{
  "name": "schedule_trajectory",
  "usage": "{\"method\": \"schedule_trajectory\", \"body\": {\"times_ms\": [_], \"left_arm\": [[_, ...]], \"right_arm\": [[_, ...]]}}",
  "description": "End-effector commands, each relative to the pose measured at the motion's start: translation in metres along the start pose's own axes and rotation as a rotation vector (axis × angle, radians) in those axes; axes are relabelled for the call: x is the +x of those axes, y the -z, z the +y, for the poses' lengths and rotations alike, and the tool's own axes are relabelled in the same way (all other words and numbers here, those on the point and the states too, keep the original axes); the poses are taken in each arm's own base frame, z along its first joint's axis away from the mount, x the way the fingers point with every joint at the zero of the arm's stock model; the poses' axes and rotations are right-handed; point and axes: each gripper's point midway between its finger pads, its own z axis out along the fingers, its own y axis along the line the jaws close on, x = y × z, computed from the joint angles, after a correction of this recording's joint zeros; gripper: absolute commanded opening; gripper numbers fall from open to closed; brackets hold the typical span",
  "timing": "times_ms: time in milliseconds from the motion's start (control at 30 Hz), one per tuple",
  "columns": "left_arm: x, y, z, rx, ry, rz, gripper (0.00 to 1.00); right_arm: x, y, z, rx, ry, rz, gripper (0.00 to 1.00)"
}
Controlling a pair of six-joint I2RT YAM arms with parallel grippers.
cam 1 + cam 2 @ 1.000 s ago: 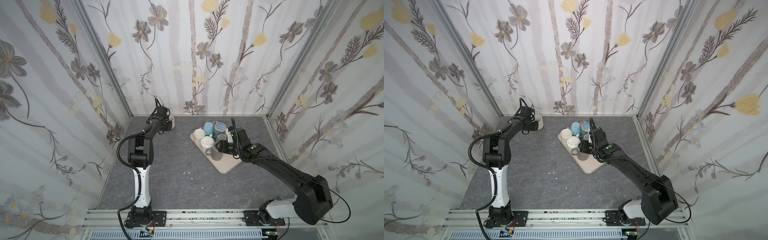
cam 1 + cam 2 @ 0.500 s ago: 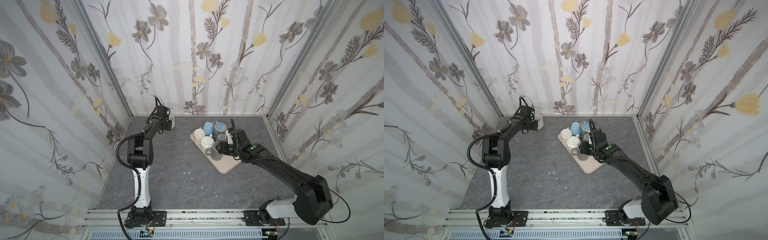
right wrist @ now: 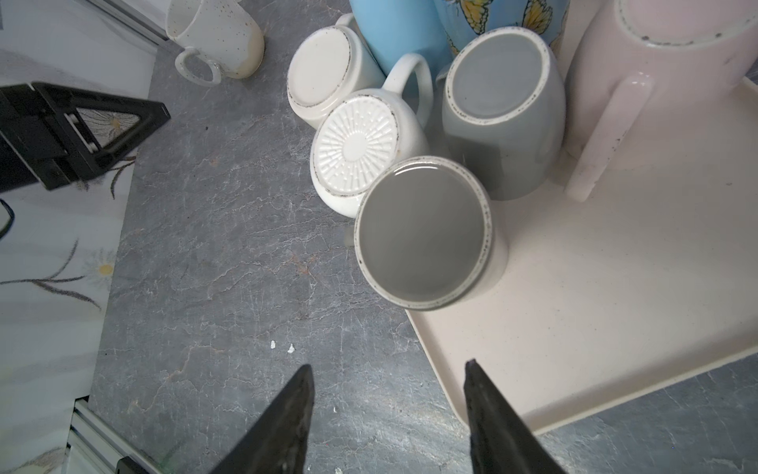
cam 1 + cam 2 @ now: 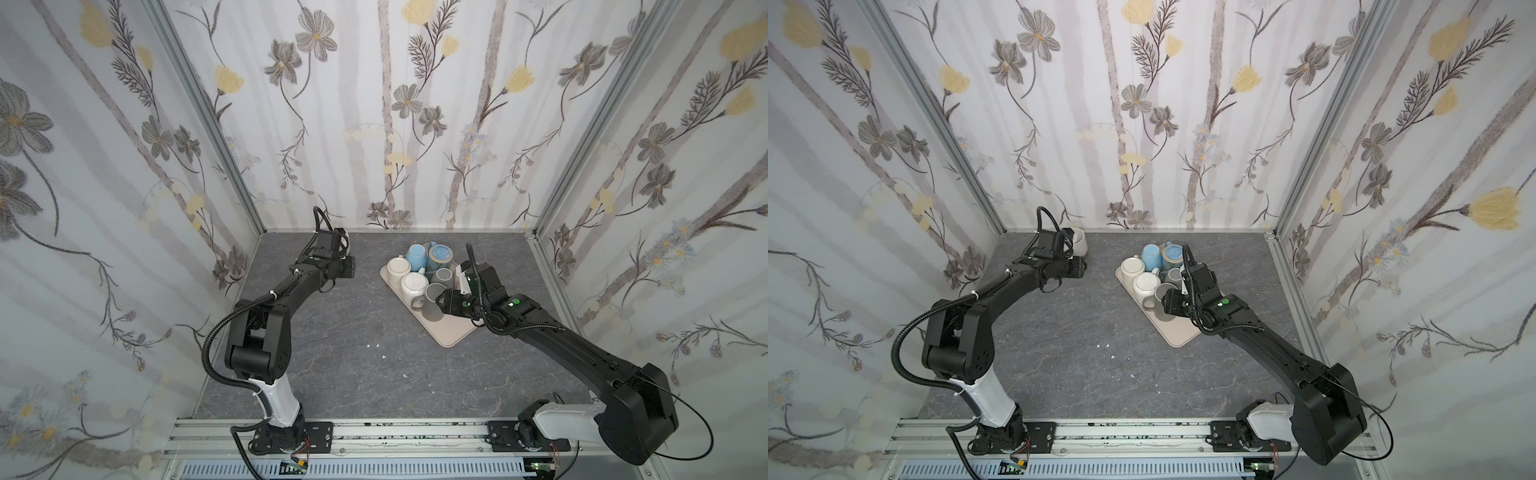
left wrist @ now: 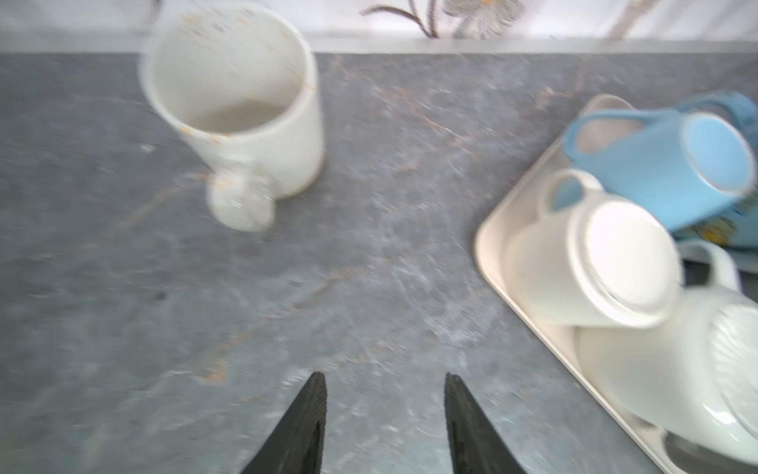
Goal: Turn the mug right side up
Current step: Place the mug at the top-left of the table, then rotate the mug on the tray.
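Since the earlier frame the left gripper (image 5: 383, 375) has let go and drawn back from the speckled cream ceramic mug (image 5: 234, 111), which it was then right up against; the right arm has barely shifted. That mug stands mouth-up on the dark grey marbled tabletop (image 5: 369, 266) in the far left corner by the back wall, its handle toward the left wrist camera, well apart from the beige plastic tray (image 3: 594, 287). I judge its turning done and the step in hand to be the retreat after release. The left fingers stand moderately apart with nothing between them but bare tabletop. The right gripper (image 3: 389, 364) is likewise parted and empty, one tip over the tray's edge and the other over the tabletop. It is just short of a grey glazed mug (image 3: 422, 238) that sits base-up on the tray, packed among other inverted mugs. If more mugs are to be righted, the next move probably calls for the right fingers to advance and straddle that grey mug's wall. They would then lift it clear of the close white ribbed mug (image 3: 357, 152) before the wrist rolls. The left arm lies stretched low and forward toward the corner, forearm nearly level. The right arm reaches forward and inward across the tray, its fingers pointing leftward at the grey mug.
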Motion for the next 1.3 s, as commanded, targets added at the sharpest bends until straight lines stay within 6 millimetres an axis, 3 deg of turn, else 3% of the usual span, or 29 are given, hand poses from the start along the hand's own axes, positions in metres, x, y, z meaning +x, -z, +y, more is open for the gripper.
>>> {"method": "schedule_trajectory", "body": {"times_ms": [0,100,200,300,433,600,900,1067,1167,1267], "left_arm": [[0.010,-0.005,-0.066,0.230,0.069,-0.044,0.42],[0.036,-0.017,-0.118,0.349,0.081,0.005,0.37],[0.049,-0.027,-0.151,0.422,0.099,0.019,0.33],[0.056,-0.039,-0.166,0.452,0.118,0.030,0.33],[0.054,-0.051,-0.168,0.455,0.140,0.022,0.34],[0.052,-0.050,-0.184,0.505,0.157,0.014,0.34],[0.098,-0.035,-0.215,0.561,0.198,0.058,0.33],[0.130,-0.017,-0.258,0.664,0.231,0.083,0.32],[0.144,-0.011,-0.292,0.727,0.223,0.101,0.32],[0.153,-0.009,-0.312,0.748,0.220,0.109,0.33]], "right_arm": [[0.003,0.001,-0.002,-0.001,-0.005,-0.004,0.58],[0.009,0.000,-0.003,-0.006,-0.008,0.010,0.58],[0.014,0.002,-0.004,-0.010,-0.017,0.010,0.58],[0.019,0.005,-0.007,-0.011,-0.026,0.003,0.58],[0.026,0.009,-0.014,0.002,-0.031,0.010,0.58],[0.031,0.015,-0.022,0.026,-0.039,-0.002,0.58],[0.034,0.008,-0.027,0.049,-0.066,0.009,0.61],[0.041,0.001,-0.032,0.070,-0.083,0.034,0.61],[0.044,-0.002,-0.033,0.081,-0.082,0.041,0.61],[0.047,-0.006,-0.030,0.095,-0.073,0.054,0.61]]}}
